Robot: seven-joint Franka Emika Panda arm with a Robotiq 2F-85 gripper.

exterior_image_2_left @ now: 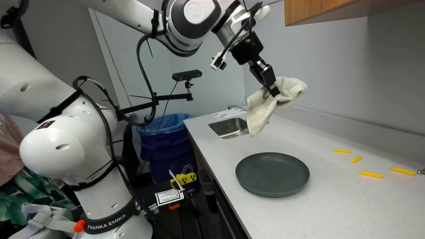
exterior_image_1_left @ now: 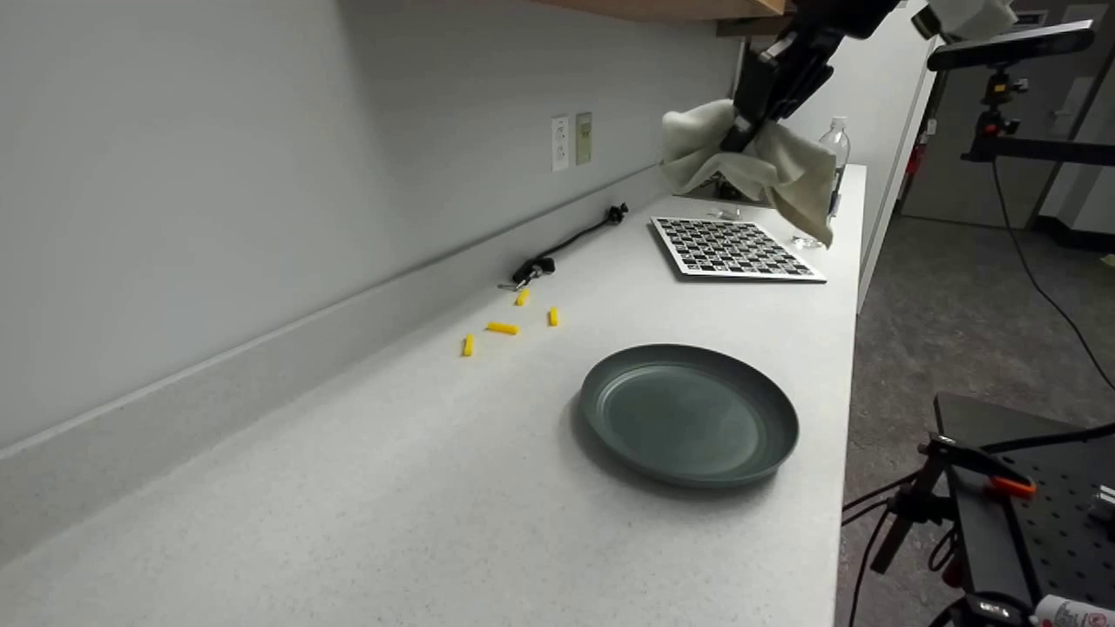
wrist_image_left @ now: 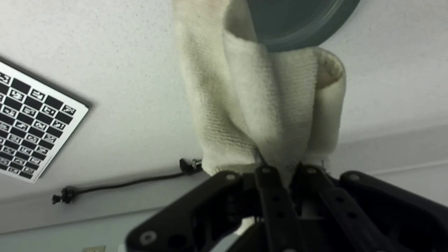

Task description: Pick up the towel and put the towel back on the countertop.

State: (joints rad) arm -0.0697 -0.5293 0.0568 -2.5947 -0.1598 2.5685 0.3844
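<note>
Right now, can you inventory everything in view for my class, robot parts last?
Towel: 1, cream, held above countertop
Plate: 1, dark green, on countertop
Sticks: 4, yellow, on countertop
Checkered board: 1, black and white, on countertop
Cord: 1, black, near wall
Bottle: 1, clear, beyond checkered board
Sink: 1, silver, set in countertop
Patterned sheet: 1, black and white, past sink
Countertop: 1, pale grey, along wall
Wall plates: 2, white and beige, on wall
Cabinet: 1, brown, above countertop
Bin: 1, blue, beside countertop
Camera: 1 per exterior view, black, bracketed
Clutter: uncountable, mixed, beside countertop
Robot arm: 1, white, beside and over countertop
Hand: 1, black, gripping towel
</note>
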